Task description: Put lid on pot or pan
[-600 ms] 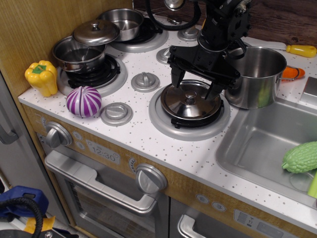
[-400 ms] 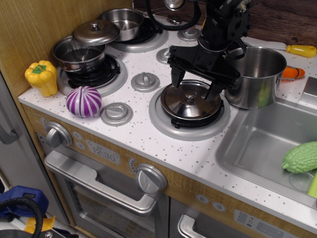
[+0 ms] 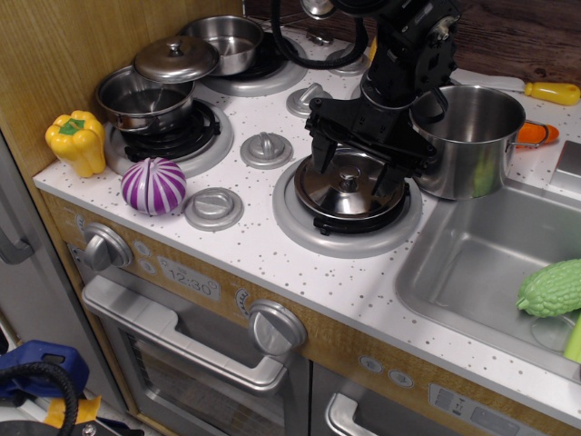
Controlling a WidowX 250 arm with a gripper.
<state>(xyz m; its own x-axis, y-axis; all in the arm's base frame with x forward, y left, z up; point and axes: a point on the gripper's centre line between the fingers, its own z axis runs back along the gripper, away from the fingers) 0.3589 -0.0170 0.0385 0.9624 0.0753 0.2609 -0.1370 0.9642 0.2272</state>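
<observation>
The shiny steel lid (image 3: 349, 187) with a small round knob lies flat on the front right burner (image 3: 348, 211). My black gripper (image 3: 355, 174) is directly over it, open, with its two fingers (image 3: 324, 155) down on either side of the knob, close to the lid's surface. The tall plain steel pot (image 3: 472, 139) stands open and upright just right of the burner, behind the sink, close to my arm.
A small shallow pot (image 3: 145, 97) with its duller lid (image 3: 175, 58) tilted on it sits on the left burner. A steel bowl-like pan (image 3: 225, 40) is behind. Yellow pepper (image 3: 77, 140), purple onion (image 3: 153, 185), sink (image 3: 481, 263) with green vegetable (image 3: 552, 289), knife (image 3: 543, 91).
My gripper has moved slightly down, so its fingers now straddle the lid's knob more closely. The lid and pot have not moved.
</observation>
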